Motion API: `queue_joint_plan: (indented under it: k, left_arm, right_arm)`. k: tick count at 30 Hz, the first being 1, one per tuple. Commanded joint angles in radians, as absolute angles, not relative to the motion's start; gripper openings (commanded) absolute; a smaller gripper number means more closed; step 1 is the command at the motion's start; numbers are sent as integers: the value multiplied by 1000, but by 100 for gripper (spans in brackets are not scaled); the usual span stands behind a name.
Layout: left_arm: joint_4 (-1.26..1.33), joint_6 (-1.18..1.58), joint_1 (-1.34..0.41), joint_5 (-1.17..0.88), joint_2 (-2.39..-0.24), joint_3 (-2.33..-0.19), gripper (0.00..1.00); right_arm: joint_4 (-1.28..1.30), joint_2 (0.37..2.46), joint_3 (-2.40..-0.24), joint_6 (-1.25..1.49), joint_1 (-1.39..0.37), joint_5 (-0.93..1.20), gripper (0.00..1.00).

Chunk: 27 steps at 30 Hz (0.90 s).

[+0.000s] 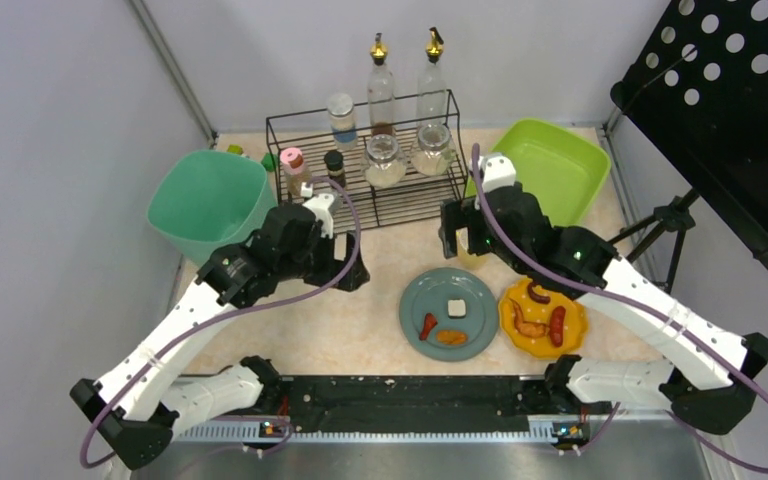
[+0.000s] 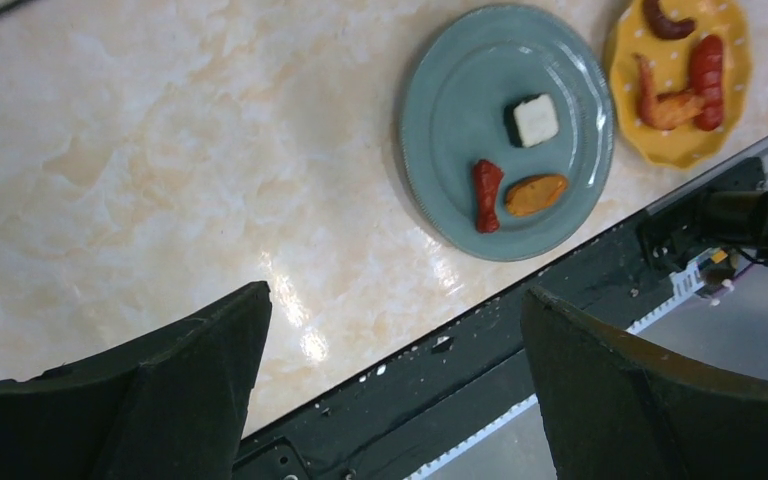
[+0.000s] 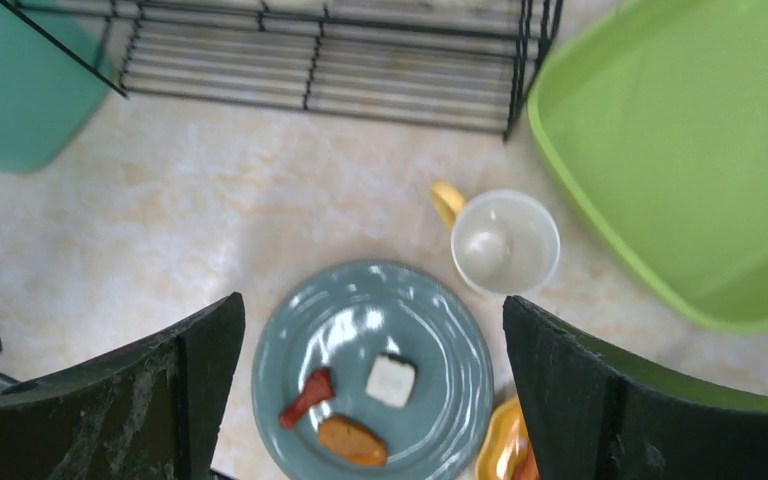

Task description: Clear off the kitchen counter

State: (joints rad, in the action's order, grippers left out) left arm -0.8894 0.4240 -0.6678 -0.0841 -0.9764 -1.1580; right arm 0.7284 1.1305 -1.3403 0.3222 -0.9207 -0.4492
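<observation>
Marble-patterned desk (image 1: 375, 335), not yet cleared; both claws empty.
Top view: desk lies under everything; teal plate (image 1: 449, 313) and yellow plate (image 1: 542, 318), both bearing food scraps, near its front edge; wire rack (image 1: 370, 195), lime tub (image 1: 550, 165) and green bin (image 1: 210, 205) behind. Left wrist view: left claw (image 2: 395, 300) spread wide, holding nothing, above bare desk beside the teal plate. Right wrist view: right claw (image 3: 372, 305) spread, empty, over the teal plate; mug (image 3: 505, 243) just beside the tub. Risk: a plate tilted in lifting would likely spill scraps; the nearby mug could be knocked.
</observation>
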Motion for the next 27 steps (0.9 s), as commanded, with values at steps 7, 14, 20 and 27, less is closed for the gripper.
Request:
queue_joint_plan:
  k: [7, 14, 20, 27]
  left_arm:
    - [-685, 575, -741, -96, -1005, -915, 99]
    - [-559, 645, -752, -175, -1048, -805, 99]
    - [-397, 712, -752, -267, -1097, -694, 99]
    - [-318, 716, -752, -287, -1150, -646, 99]
  right_arm:
    - [867, 929, -1039, 632, -926, -472, 94]
    - [914, 868, -872, 767, -925, -402, 69]
    - [911, 875, -800, 841, -925, -447, 19]
    - [904, 905, -728, 894, -925, -404, 0]
